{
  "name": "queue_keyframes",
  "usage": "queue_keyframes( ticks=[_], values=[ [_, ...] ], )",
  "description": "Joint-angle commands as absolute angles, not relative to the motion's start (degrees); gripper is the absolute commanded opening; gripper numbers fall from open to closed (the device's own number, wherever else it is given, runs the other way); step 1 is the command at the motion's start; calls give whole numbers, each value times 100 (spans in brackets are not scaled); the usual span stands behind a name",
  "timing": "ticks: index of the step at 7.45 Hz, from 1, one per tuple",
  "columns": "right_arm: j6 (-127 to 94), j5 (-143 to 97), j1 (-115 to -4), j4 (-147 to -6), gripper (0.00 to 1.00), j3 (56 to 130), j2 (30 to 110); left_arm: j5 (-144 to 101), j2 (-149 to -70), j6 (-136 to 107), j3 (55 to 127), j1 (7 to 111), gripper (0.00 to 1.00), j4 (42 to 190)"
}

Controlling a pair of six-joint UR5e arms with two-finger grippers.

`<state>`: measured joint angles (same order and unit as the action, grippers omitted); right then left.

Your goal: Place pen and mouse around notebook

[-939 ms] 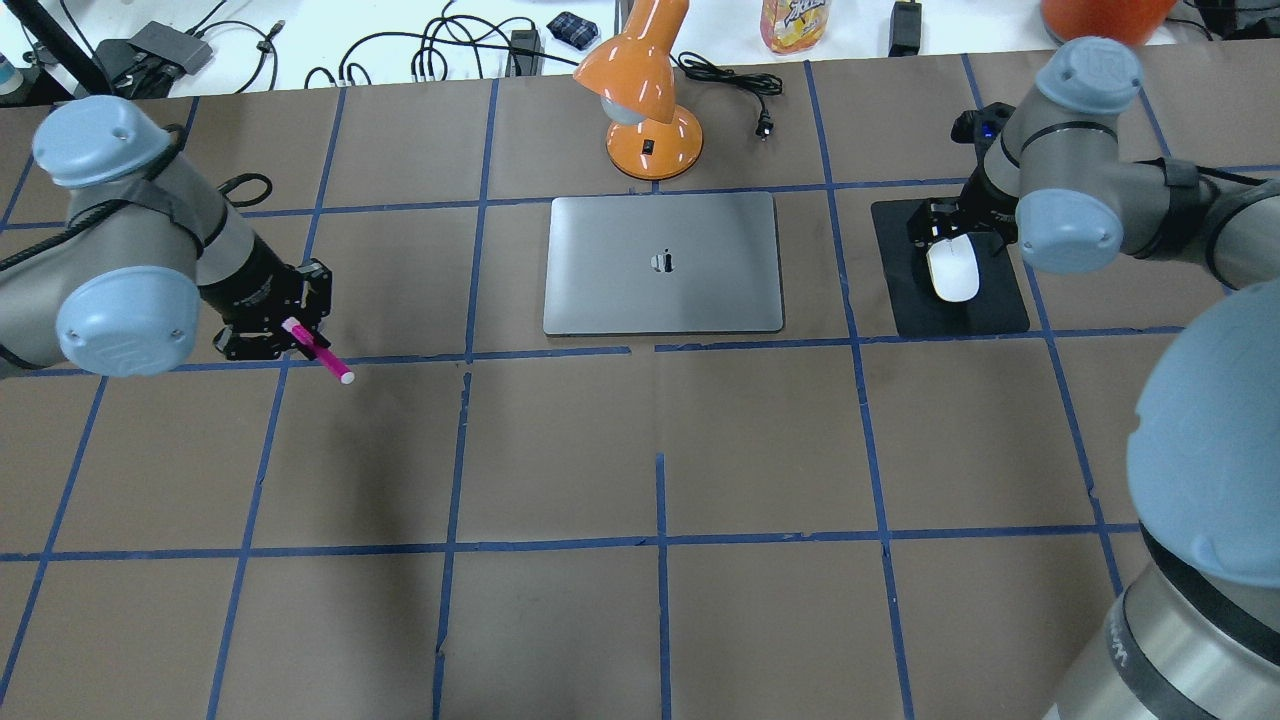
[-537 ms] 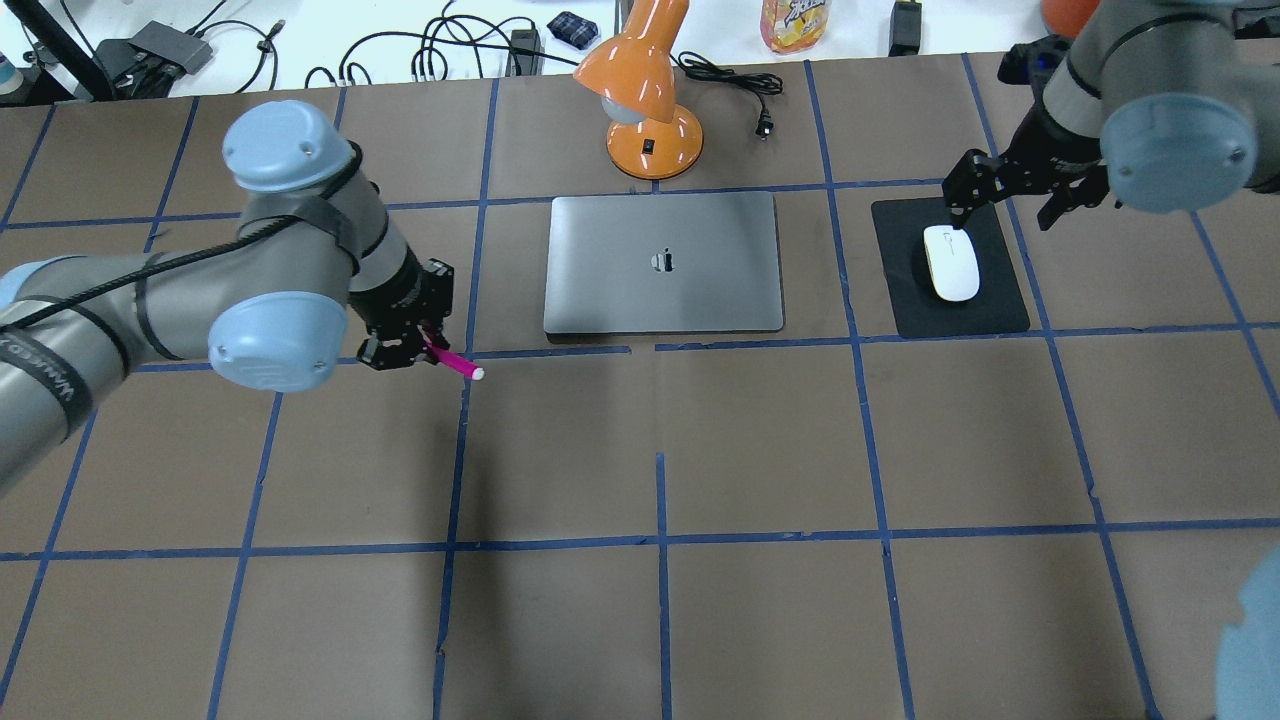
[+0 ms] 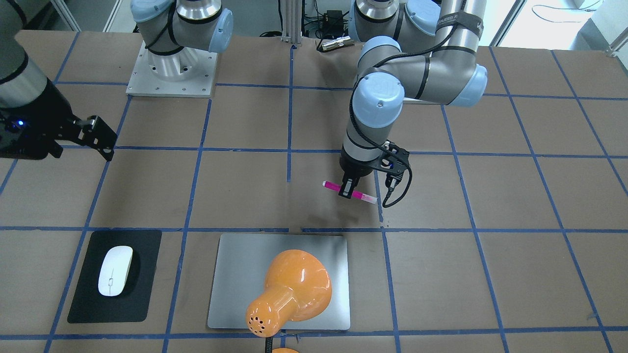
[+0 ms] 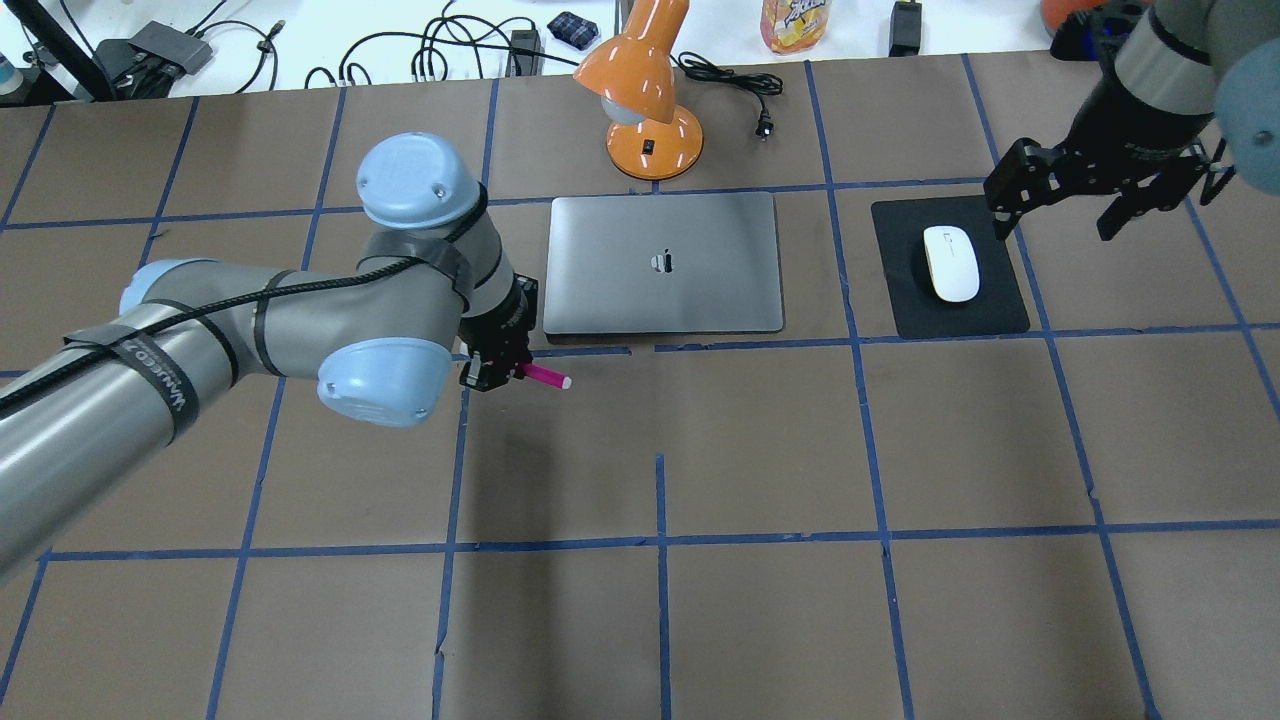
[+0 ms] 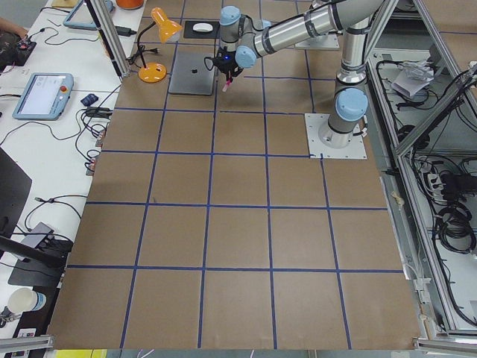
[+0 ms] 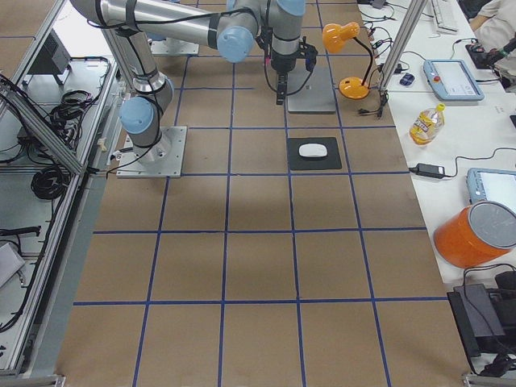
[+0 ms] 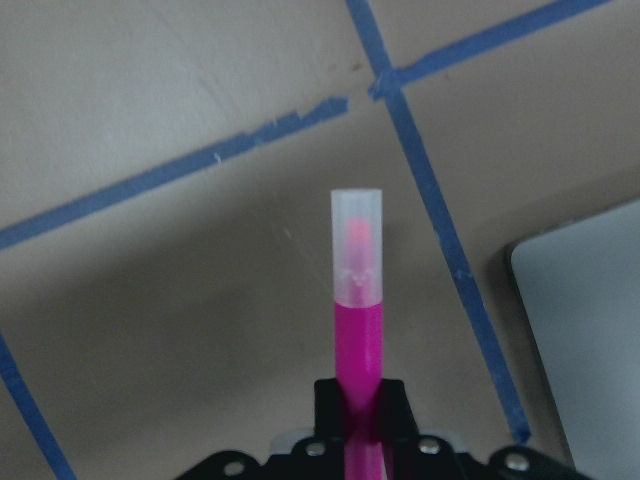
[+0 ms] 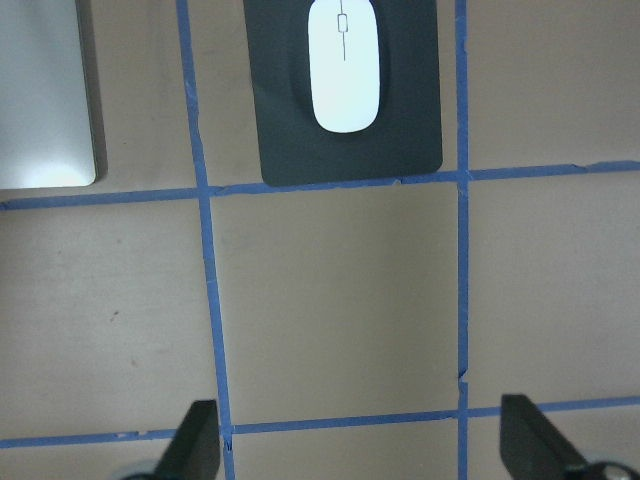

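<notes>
My left gripper (image 4: 497,372) is shut on the magenta pen (image 4: 543,377), which is held level above the table just in front of the notebook's near-left corner. The silver notebook (image 4: 662,262) lies flat at the middle of the table. The left wrist view shows the pen (image 7: 357,300) pointing out from the jaws, with the notebook's corner (image 7: 590,350) to its right. The white mouse (image 4: 951,262) rests on a black mat (image 4: 990,310) to the right of the notebook. My right gripper (image 4: 1058,225) hangs open, apart from the mouse, high above the table. In the right wrist view the mouse (image 8: 344,65) lies far ahead of the fingertips (image 8: 195,440).
An orange desk lamp (image 4: 645,100) stands just behind the notebook and covers part of it in the front-facing view (image 3: 289,289). Its cord and plug (image 4: 762,125) lie beside it. A bottle (image 4: 795,25) and cables sit beyond the table's far edge.
The left arm has carried the pen to the right, up to the notebook's near-left corner. The right gripper has drawn away from the mouse, up and to the right; the mouse stays on the mat.
</notes>
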<state>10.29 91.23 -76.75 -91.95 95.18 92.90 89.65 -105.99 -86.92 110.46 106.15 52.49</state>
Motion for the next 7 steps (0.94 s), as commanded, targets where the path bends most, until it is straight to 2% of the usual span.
queue_keyframes(
  ticks=[1, 3, 6, 7],
  values=[
    [1028, 9079, -7716, -8930, 100, 9501, 9615, 8965, -11011, -9507, 11030, 11230, 0, 4827],
    [635, 8860, -8101, -8695, 100, 9135, 9354, 8965, -11336, -9948, 10978, 11486, 0, 4221],
    [-253, 8947, -8980, -8279, 100, 7983, 8545, 9035, -11680, -10107, 10574, 11671, 0, 4175],
    [-290, 8930, -8991, -8332, 100, 7885, 8456, 9079, -11689, -10020, 10599, 11672, 86, 4218]
  ],
)
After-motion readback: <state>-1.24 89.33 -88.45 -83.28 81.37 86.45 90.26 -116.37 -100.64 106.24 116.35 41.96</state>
